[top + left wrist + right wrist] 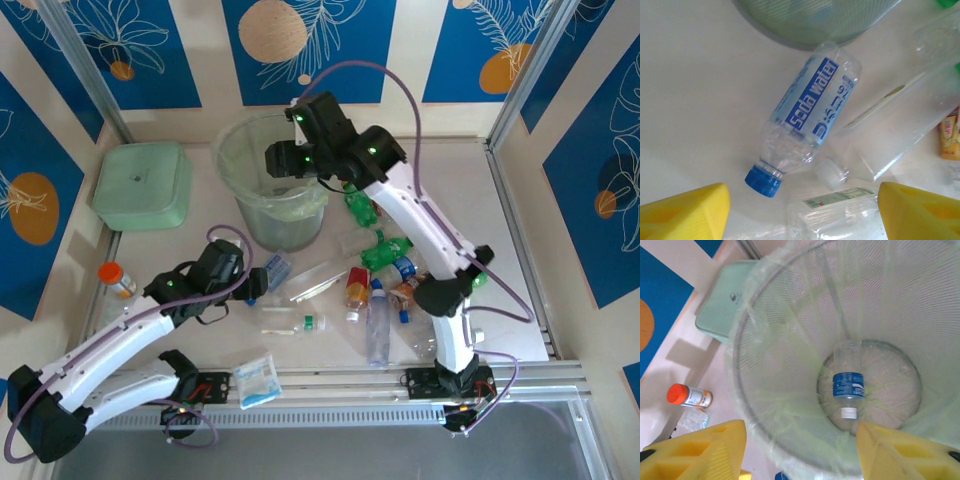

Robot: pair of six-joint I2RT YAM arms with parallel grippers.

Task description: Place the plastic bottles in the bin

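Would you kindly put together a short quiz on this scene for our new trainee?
1. True or false: a bottle with a blue label lies at the bottom of the bin.
2. The soda water bottle below the left pincer has a cap that is: A) blue B) green C) orange.
3. Fill in: the right pincer hangs open above the ____.
Key: 1 true; 2 A; 3 bin.
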